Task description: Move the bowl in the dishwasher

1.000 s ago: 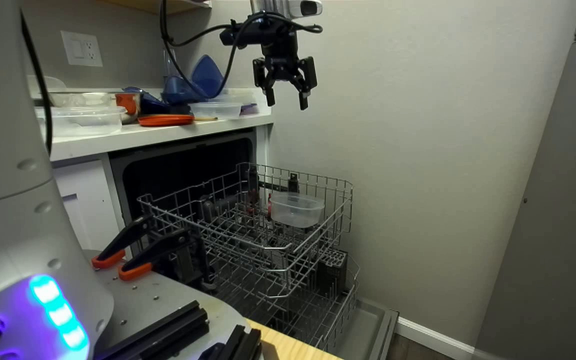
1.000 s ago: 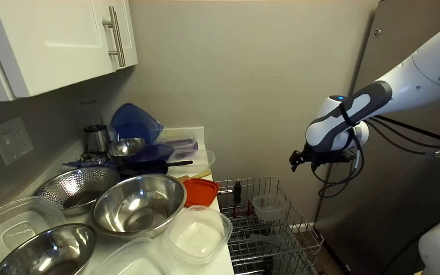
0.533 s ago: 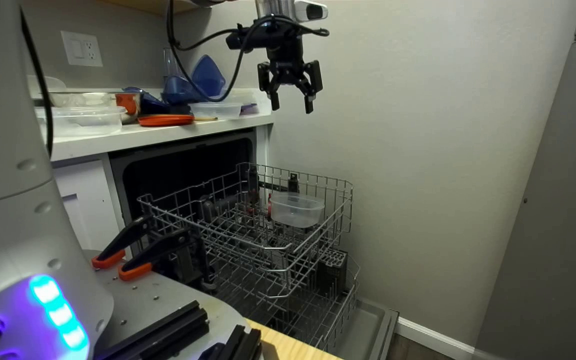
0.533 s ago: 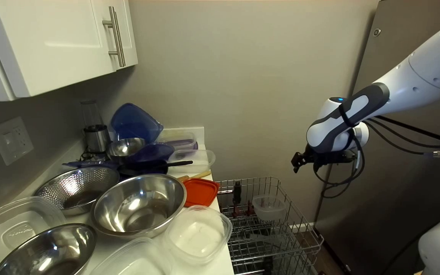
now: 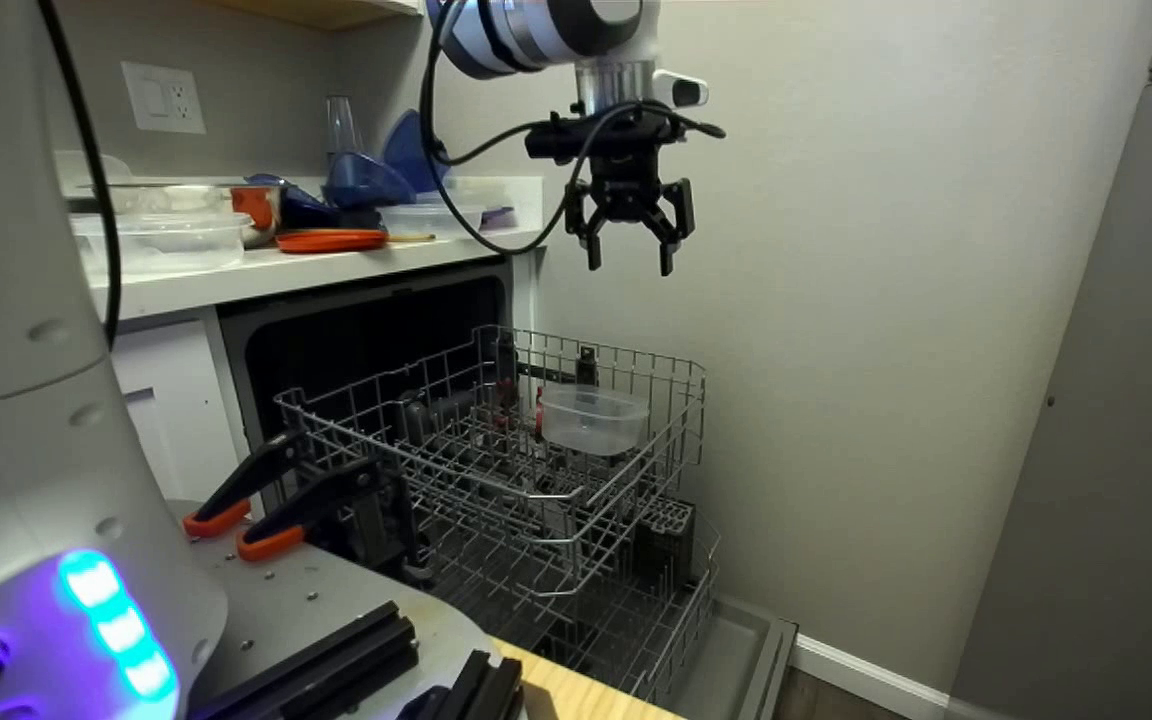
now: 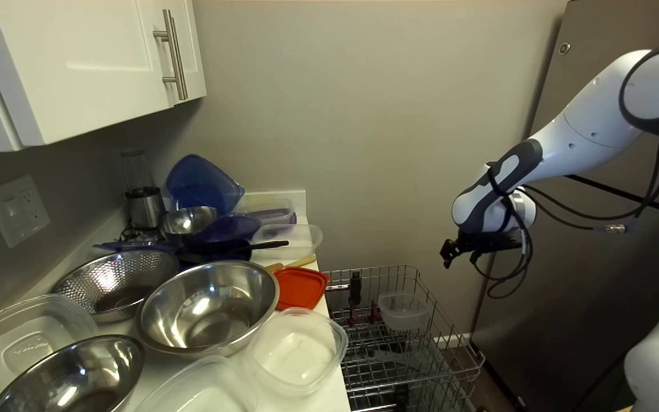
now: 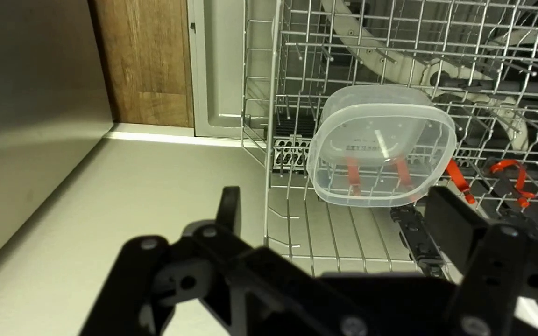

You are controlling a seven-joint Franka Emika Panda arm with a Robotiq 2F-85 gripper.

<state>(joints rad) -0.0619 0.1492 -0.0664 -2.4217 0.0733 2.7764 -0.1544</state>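
Fingers (image 7: 229, 210) lower than before, parted, blurred in wrist view; bowl (image 7: 381, 145) marking (image 7: 363, 147) illegible.

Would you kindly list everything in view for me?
Dishwasher: one, dark inside, under the counter
Racks: two, grey, pulled out
Bowl: one, translucent whitish, upper rack
Metal bowls: at least three, silver, counter
Colander: one, silver, counter
Clear containers: several, colourless, counter
Lid: at least one, red, counter
Plasticware: several pieces, blue, counter
Cabinet: one, white, above counter
Switch plate: one, white, wall
Tall panel: one, grey, across from counter
Clamps: two, black and orange, at mounting plate
Arm: one, white and grey, above racks
Jaws: one pair, black, open, arm's end
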